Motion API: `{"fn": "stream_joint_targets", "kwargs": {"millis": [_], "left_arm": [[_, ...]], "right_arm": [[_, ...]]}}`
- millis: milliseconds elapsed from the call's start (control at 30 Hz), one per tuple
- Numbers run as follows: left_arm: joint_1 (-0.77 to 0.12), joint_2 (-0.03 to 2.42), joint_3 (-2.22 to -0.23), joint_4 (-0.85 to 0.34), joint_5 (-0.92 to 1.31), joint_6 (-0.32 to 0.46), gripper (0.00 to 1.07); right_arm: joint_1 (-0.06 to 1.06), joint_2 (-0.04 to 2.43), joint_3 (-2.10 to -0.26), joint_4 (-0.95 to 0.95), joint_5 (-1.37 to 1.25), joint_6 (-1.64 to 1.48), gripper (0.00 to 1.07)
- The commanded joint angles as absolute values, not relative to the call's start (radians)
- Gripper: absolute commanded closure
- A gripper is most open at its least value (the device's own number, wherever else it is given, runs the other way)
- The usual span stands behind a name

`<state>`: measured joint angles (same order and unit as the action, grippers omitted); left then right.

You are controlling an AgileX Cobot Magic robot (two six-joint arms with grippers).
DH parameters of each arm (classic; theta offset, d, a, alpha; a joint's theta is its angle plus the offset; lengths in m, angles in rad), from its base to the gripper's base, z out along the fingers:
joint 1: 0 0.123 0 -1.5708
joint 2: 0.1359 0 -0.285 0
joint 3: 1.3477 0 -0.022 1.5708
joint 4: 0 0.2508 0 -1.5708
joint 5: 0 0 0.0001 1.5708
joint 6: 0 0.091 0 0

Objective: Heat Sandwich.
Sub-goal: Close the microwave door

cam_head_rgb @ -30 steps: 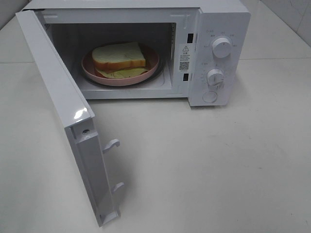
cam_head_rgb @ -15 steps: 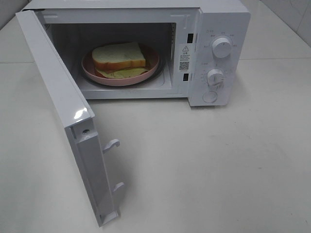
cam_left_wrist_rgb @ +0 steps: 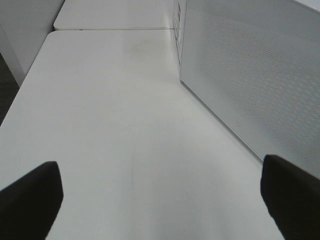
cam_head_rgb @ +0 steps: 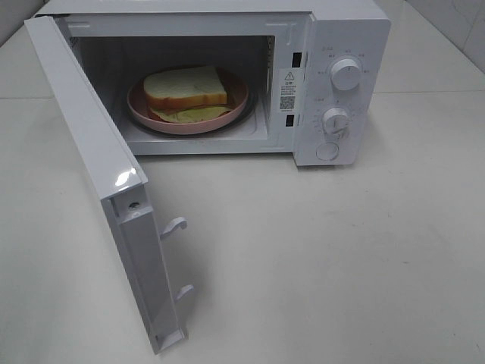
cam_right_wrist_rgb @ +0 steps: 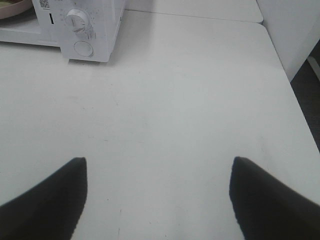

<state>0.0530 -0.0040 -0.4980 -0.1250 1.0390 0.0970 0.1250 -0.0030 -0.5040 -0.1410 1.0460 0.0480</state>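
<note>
Sandwich rests on pink plate inside the open microwave, long side across the opening; the 2 grippers are empty and spread wide, left gripper just beside the door outer face, right gripper well back from the dials, so the left arm is judged nearer for closing.

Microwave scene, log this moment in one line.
sandwich on pink plate in microwave | door open | left gripper open, empty | right gripper open, empty
</note>
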Motion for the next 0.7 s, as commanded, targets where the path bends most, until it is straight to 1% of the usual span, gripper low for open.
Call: {"fn": "stream_joint_targets", "kwargs": {"millis": [33, 700], "left_arm": [[0.050, -0.029, -0.496, -0.133, 1.036, 0.095, 0.05], [0.050, -0.029, -0.496, -0.133, 1.036, 0.095, 0.05]], "right_arm": [[0.117, -0.029, -0.502, -0.138, 1.034, 0.034, 0.31], [0.117, -0.028, -0.502, -0.138, 1.034, 0.033, 0.31]]}}
